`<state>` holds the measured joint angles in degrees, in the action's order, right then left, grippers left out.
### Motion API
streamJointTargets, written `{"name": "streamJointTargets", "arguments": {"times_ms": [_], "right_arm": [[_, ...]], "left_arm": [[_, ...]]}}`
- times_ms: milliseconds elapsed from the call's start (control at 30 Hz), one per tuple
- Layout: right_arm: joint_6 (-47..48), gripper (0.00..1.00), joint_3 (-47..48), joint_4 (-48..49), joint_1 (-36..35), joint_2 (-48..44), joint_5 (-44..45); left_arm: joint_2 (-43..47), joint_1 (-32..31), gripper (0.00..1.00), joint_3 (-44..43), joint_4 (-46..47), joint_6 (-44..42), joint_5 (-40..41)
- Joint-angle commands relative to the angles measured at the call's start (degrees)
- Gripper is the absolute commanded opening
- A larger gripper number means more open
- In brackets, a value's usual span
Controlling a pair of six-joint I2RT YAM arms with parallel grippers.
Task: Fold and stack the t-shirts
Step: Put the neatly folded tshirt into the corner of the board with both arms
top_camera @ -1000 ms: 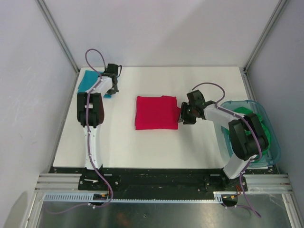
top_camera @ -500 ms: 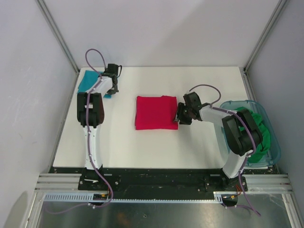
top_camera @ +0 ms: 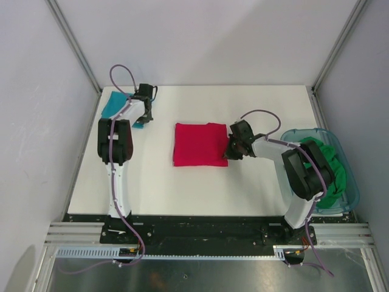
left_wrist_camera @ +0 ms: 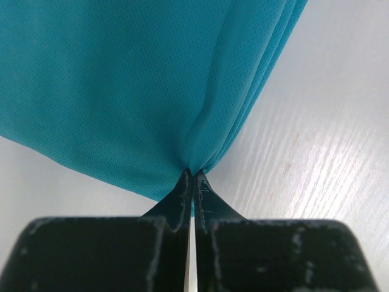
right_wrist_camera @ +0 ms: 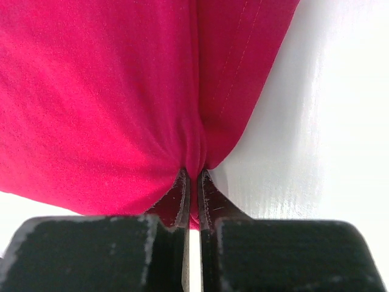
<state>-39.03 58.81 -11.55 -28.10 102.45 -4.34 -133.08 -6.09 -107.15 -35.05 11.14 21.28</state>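
Note:
The crimson-red t-shirt (top_camera: 199, 144) lies folded in a square at the table's middle. My right gripper (top_camera: 230, 149) is shut on its right edge; the right wrist view shows the red cloth (right_wrist_camera: 121, 91) pinched between the jaws (right_wrist_camera: 193, 176). The teal-blue t-shirt (top_camera: 113, 104) lies folded at the far left corner. My left gripper (top_camera: 143, 120) is shut on its near right edge, with teal cloth (left_wrist_camera: 121, 79) bunched at the jaw tips (left_wrist_camera: 193, 175). The bright green t-shirt (top_camera: 331, 173) sits crumpled in the tub.
A see-through blue-green plastic tub (top_camera: 352, 191) stands at the table's right edge beside the right arm. White enclosure walls and metal posts surround the white table (top_camera: 243, 188).
My right gripper has moved left along the table and closed on the red shirt's right edge, its arm stretching out low. The left arm has barely moved.

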Motion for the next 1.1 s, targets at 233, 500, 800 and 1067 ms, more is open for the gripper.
{"name": "streamJointTargets", "arguments": {"times_ms": [233, 500, 800, 1067], "right_arm": [[1.23, 0.00, -11.93, -7.01, 2.39, -11.34, 3.86], [1.73, 0.00, -19.68, -8.85, 5.16, -20.95, 4.34], [3.10, 0.04, -21.27, -10.78, 6.96, -25.65, 6.11], [4.40, 0.32, -20.08, -12.22, 8.40, -28.77, 5.32]], "left_arm": [[9.71, -4.55, 0.00, 10.01, -1.01, 9.13, -3.79], [15.59, -9.88, 0.00, 16.50, -1.02, 14.84, -5.42], [20.66, -15.08, 0.00, 23.28, -0.91, 18.67, -6.85], [22.38, -17.71, 0.00, 26.17, -0.35, 19.60, -7.74]]}}
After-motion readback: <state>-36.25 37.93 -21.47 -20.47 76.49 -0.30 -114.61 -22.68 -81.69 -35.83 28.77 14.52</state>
